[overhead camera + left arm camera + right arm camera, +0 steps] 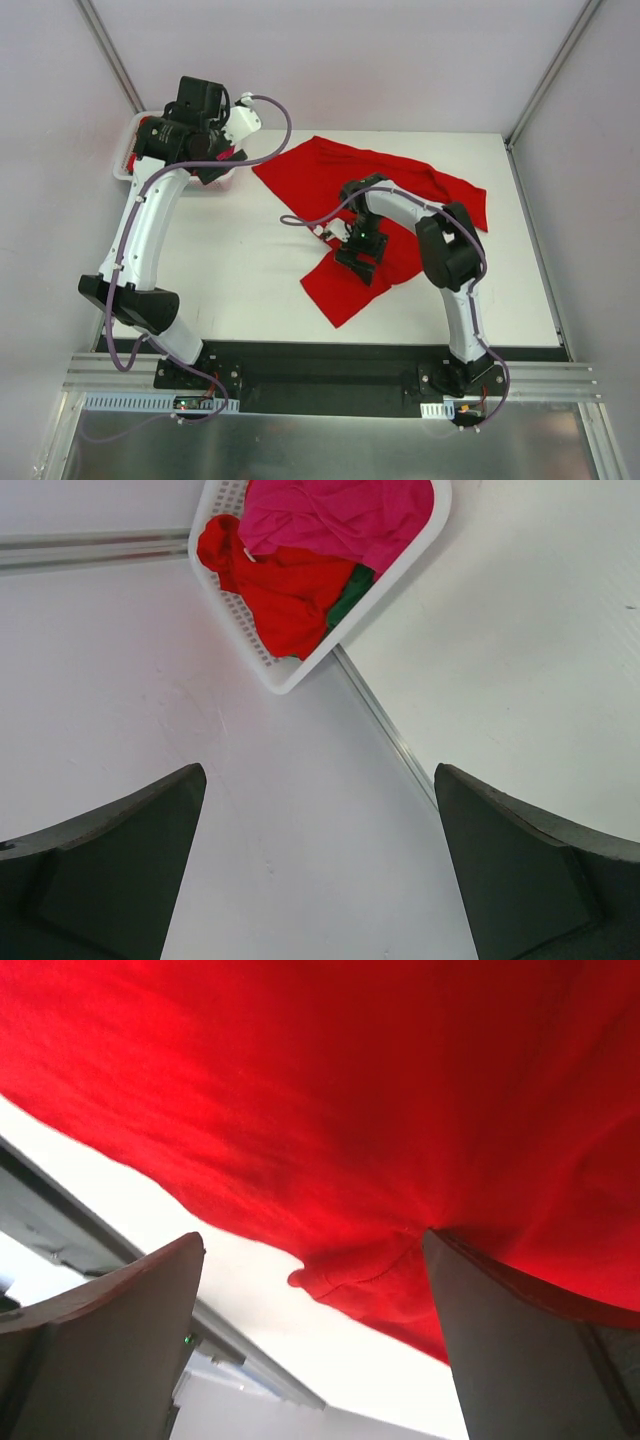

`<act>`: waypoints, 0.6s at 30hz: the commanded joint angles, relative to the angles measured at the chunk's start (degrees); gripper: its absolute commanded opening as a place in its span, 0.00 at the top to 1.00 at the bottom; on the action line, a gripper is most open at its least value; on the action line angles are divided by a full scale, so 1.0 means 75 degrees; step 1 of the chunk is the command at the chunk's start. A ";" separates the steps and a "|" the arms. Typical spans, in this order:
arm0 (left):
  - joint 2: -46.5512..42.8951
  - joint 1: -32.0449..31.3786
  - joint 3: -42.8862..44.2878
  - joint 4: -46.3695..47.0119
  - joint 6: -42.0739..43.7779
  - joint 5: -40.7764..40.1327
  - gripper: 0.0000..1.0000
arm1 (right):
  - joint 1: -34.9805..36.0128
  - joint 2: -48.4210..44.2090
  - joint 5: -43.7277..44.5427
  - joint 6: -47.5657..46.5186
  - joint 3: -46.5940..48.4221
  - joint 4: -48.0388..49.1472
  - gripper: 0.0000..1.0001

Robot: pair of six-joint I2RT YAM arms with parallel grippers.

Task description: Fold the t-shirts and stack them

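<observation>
Right fingers spread wide, low on the red t-shirt lying rumpled mid-worktop. Nothing pinched; tip contact unclear. Far-left corner: left fingers wide, empty, above white basket, frame-clipped, holding pink t-shirt, second red t-shirt, green t-shirt, mostly buried.

Pretty clearly a robotics lab test cell, not anyone's home. There's a plain white counter boxed in by blank pale walls with metal frame posts. The left arm and right arm are bolted by an aluminium rail (purple cables hanging loose and all).
</observation>
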 commanded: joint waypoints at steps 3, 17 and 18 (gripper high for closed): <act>-0.0051 -0.0119 0.0160 -0.0183 -0.0353 0.0046 0.01 | -0.0138 -0.0780 0.0129 -0.0088 -0.1293 -0.0624 0.04; 0.0488 -0.0189 0.0336 0.0308 -0.0436 0.0597 0.01 | -0.0969 -0.2187 0.1090 -0.0592 -0.2175 -0.2300 0.02; 0.0512 -0.0189 0.0336 0.0355 -0.0412 0.0585 0.01 | -0.1017 -0.2210 0.1091 -0.0615 -0.2175 -0.2395 0.02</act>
